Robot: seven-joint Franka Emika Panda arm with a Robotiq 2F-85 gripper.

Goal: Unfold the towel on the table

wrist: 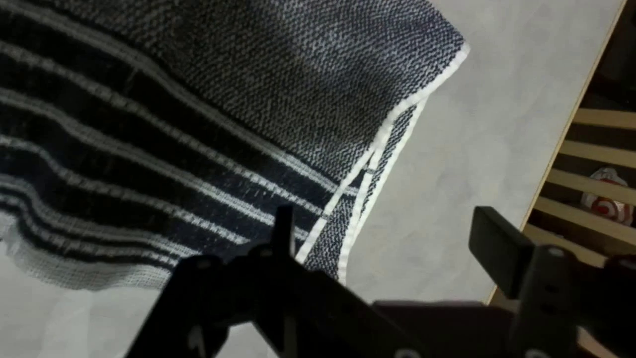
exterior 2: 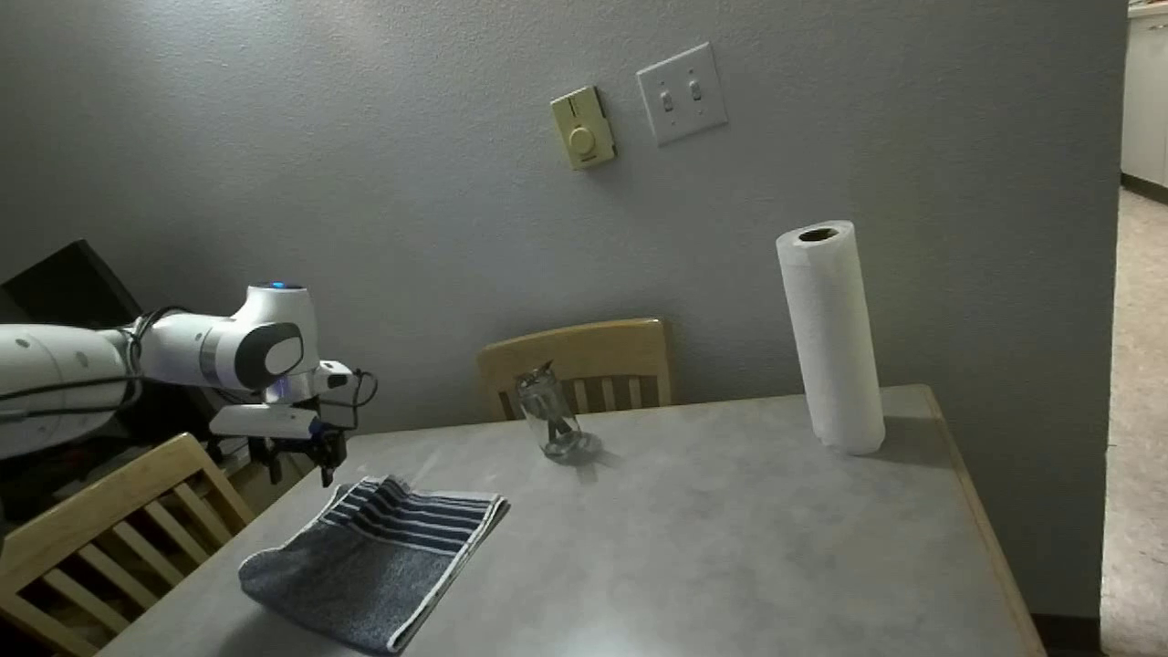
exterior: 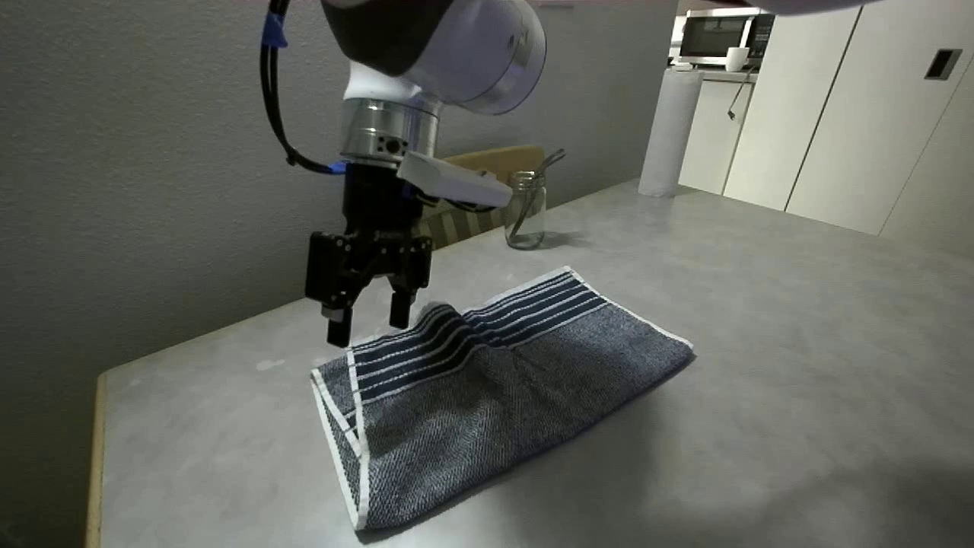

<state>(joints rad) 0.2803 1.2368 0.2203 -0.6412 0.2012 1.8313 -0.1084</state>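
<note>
The wrist view has the tool [wrist: 387,233] opened wide, its fingers [wrist: 499,251] well apart with nothing held between them. In both exterior views it hangs at the far left corner of the towel [exterior: 517,403]; whether a tip brushes the cloth cannot be made out. The towel lies folded on the desk [exterior: 761,327], a lower layer showing at its left end and a ridge standing up in the striped band. The main risk, I judge, is biting too deep: the layers lie so close that a pinch could take both, and the whole towel would slide together instead of opening. Too shallow a grip could slip off the trim. A finger pressing on the ridge might bunch it, and coming down too low could jam on the desk. Farther out, the glass jar [exterior: 525,217] stands beyond the towel toward the far right; cloth swung that way might tip it.
</note>
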